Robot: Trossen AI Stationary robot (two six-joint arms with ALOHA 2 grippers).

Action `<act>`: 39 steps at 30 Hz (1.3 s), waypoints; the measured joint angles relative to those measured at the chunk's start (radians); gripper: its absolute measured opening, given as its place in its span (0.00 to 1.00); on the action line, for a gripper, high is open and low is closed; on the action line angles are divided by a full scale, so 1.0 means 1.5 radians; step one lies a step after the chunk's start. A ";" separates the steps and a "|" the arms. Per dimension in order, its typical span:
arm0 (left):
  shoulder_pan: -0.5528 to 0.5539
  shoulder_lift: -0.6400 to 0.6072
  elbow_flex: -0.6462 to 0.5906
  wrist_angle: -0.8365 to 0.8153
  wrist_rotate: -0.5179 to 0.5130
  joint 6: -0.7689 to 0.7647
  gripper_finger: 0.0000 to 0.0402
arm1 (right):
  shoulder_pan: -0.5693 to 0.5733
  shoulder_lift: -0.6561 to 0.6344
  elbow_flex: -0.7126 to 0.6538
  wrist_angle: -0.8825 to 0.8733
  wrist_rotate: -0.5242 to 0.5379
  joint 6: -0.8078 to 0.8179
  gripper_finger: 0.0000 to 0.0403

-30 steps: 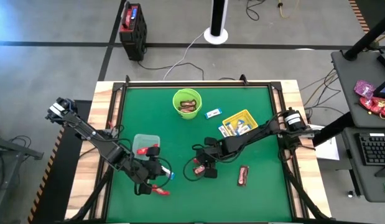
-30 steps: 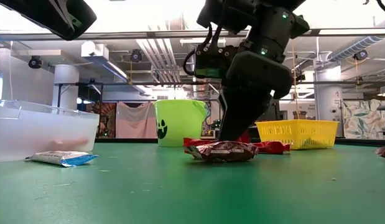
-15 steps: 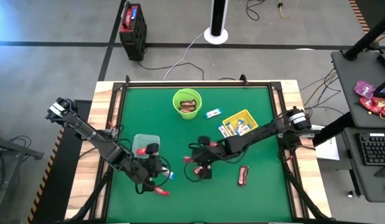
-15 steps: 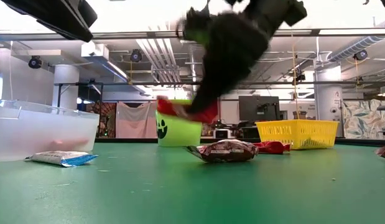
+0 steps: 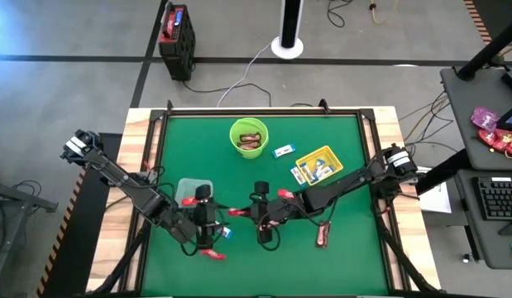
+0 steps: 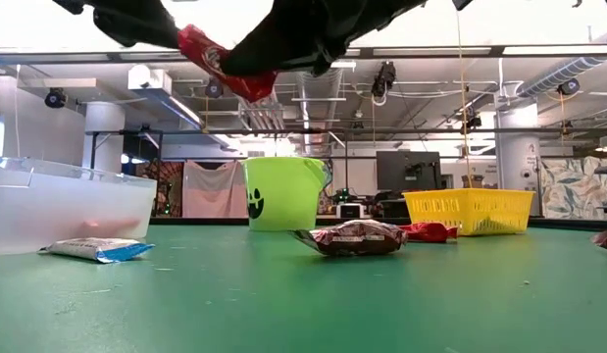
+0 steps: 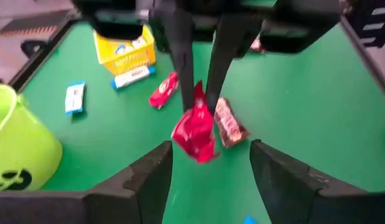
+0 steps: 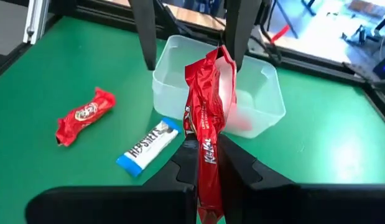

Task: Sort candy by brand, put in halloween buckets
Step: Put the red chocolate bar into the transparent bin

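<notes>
My right gripper (image 8: 209, 155) hangs high over the table's middle, shut on a red candy (image 8: 204, 106). My left gripper (image 7: 211, 163) faces it from the table's left, open. Its fingers (image 8: 145, 37) stand on either side of the candy's free end; whether they touch it I cannot tell. Behind the left gripper is the clear tub (image 8: 257, 93). The lime-green bucket (image 5: 249, 136) and the yellow tray (image 5: 319, 164) stand farther back. A brown candy (image 6: 354, 237) lies on the green table below. My right gripper pinches the red candy between its two fingers at the wrapper's near part (image 8: 208, 152). The fingers point level toward the table's left, and the candy lies along them. Its free end (image 6: 200, 44) sticks out ahead of the fingertips, lifted well clear of the table.
Loose candy lies about. Near the front left are a red one (image 8: 86, 115) and a blue-and-white one (image 8: 148, 149). Beside the tray lies another red one (image 7: 163, 90), and front right a brown one (image 5: 323, 234). A blue-and-white candy (image 5: 282, 151) lies between bucket and tray.
My right gripper has taken a red candy from beside the brown one. It has risen high and swung toward the table's left, up to my left gripper. The candy is lifted clear. The brown candy has stayed on the table.
</notes>
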 joint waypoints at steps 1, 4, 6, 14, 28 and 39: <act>0.000 0.000 0.000 0.008 -0.001 0.007 0.50 | 0.000 0.000 0.000 0.003 0.000 -0.006 0.06; 0.004 0.000 0.000 0.021 -0.004 0.016 0.49 | 0.000 0.001 0.000 0.022 0.000 -0.027 0.06; 0.007 0.000 0.000 0.020 -0.004 0.017 0.47 | 0.000 0.001 0.001 0.028 0.000 -0.038 0.06; 0.011 0.000 0.000 0.021 -0.019 0.021 0.16 | 0.000 0.001 0.008 0.027 -0.001 -0.053 0.06; 0.008 -0.003 0.034 -0.064 -0.012 0.002 0.01 | -0.009 -0.007 0.009 0.026 -0.001 0.048 0.41; -0.017 -0.003 0.188 -0.724 0.209 -0.342 0.00 | -0.009 -0.045 0.012 -0.041 0.000 0.082 0.57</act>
